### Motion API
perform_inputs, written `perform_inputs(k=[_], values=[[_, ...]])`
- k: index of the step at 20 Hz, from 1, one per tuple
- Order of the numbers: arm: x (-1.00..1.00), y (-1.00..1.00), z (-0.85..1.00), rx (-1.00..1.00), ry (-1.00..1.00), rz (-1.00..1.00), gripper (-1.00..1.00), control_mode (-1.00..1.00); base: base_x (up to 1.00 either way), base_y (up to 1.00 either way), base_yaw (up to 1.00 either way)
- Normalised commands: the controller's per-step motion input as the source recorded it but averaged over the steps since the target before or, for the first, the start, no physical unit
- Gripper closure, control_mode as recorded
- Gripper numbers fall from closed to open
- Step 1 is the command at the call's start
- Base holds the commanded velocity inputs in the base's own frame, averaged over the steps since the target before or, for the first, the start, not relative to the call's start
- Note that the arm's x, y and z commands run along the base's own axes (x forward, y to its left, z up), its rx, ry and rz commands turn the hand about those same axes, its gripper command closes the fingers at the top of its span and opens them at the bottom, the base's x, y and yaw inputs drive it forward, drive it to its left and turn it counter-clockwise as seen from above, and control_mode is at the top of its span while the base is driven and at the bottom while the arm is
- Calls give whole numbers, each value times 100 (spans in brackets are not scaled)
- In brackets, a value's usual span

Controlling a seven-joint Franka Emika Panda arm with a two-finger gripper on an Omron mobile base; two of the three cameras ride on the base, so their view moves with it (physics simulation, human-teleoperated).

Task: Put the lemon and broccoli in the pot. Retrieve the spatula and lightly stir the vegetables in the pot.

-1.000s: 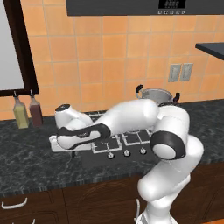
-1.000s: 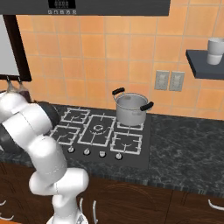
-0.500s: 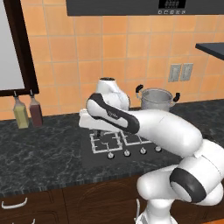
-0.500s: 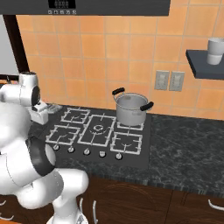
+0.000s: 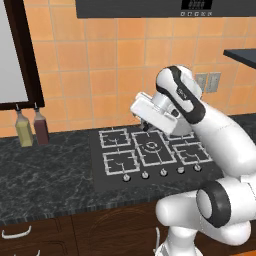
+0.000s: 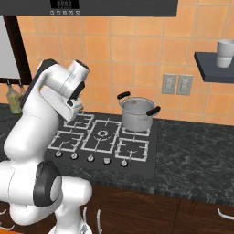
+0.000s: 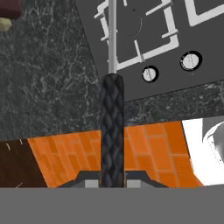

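Observation:
My gripper is shut on the spatula's black woven handle. The silver shaft runs on from the handle over the stove, and the head is past the view's top edge. In the left base view the gripper hangs above the stove's back burners. From the right base view the gripper is over the stove's left side, well left of the pot. The steel pot stands on the back right burner. The lemon and broccoli are out of view; the pot's inside does not show.
A black stove with white grates and a row of front knobs is set in the dark stone counter. Two bottles stand at the back left. A wall shelf with a cup hangs at the right, above the counter.
The arm has swung up from the counter left of the stove and across to the right. The hand now hangs over the stove. The gripper stays shut.

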Motion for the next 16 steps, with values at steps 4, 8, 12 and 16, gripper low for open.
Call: perform_inputs(k=[4, 8, 12, 16], values=[[26, -64, 73, 38, 38, 0, 100, -100, 0, 0, 0], [9, -76, 100, 46, 33, -3, 100, -100, 0, 0, 0], [0, -66, 55, 55, 36, -7, 100, -100, 0, 0, 0], [0, -40, 40, 45, 21, -20, 100, -100, 0, 0, 0]])
